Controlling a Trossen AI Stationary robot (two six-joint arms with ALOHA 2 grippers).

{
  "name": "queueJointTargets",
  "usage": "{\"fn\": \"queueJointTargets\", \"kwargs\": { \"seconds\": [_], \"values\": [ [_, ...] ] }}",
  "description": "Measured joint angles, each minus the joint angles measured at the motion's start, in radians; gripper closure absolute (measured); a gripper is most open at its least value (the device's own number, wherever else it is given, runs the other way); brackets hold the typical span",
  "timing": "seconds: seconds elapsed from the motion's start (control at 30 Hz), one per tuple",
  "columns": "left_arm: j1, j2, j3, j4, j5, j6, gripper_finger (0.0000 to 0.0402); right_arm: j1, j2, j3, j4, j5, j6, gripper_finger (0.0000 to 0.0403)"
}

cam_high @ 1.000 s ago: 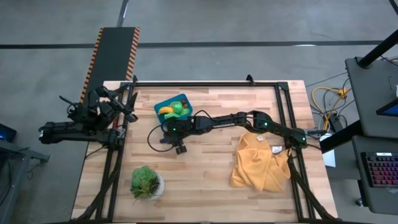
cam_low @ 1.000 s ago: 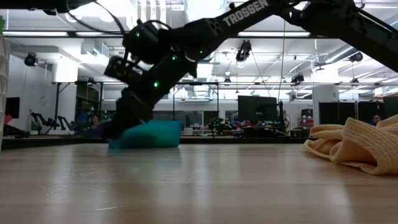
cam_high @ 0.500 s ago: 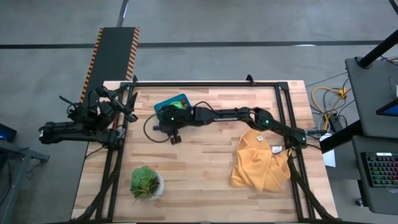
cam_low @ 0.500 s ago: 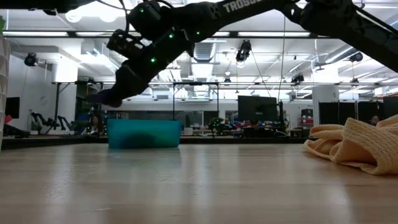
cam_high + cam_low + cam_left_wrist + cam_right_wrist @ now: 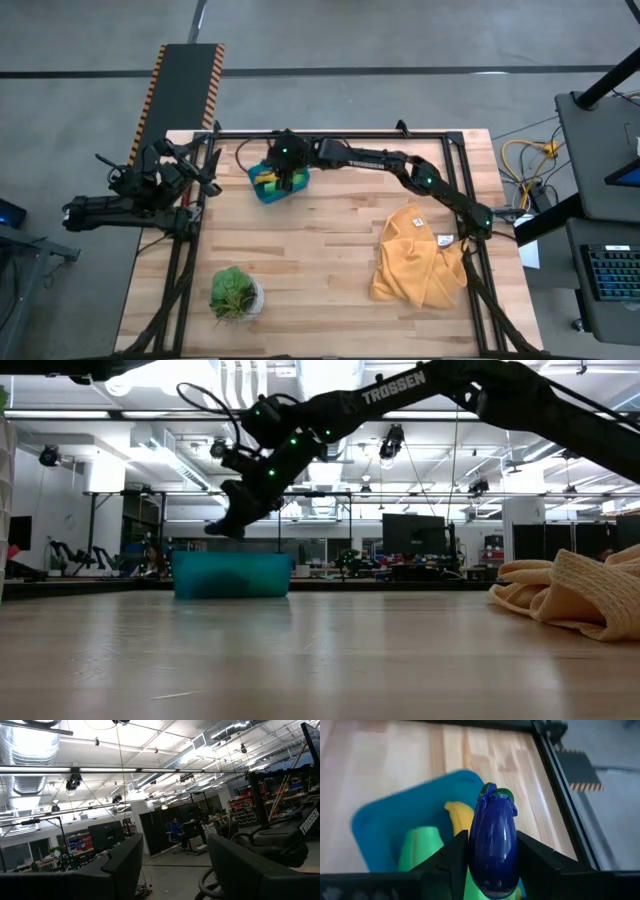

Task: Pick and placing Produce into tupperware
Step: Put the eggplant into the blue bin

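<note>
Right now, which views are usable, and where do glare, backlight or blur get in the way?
Right wrist view: sharp on the glossy purple eggplant held over the teal-blue plastic tub, highlights streaking its skin. Low view: bright ceiling lights leave the right gripper a silhouette. Left wrist view: lamp glare, nearby fingers dark and soft. High view: evenly lit.

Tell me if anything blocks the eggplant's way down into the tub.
Nothing visible does. The right claw holds the glossy purple toy eggplant above the open teal plastic tub, where a yellow banana and green piece already lie.
</note>
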Motion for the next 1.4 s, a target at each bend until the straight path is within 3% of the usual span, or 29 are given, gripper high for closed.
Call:
{"fn": "queueJointTargets", "kwargs": {
  "seconds": [0.47,0.83,1.4],
  "values": [
    [0.0,0.0,-0.012,0.0,0.0,-0.005,0.0192,-0.054,0.0,-0.001,-0.071,0.006,0.051,0.0264],
    [0.0,0.0,-0.014,0.0,0.0,-0.005,0.0192,-0.061,0.0,-0.006,-0.092,-0.054,0.033,0.0262],
    [0.0,0.0,-0.013,0.001,0.0,0.005,0.0192,-0.06,0.0,-0.009,-0.111,-0.055,-0.092,0.0216]
  ]
}}
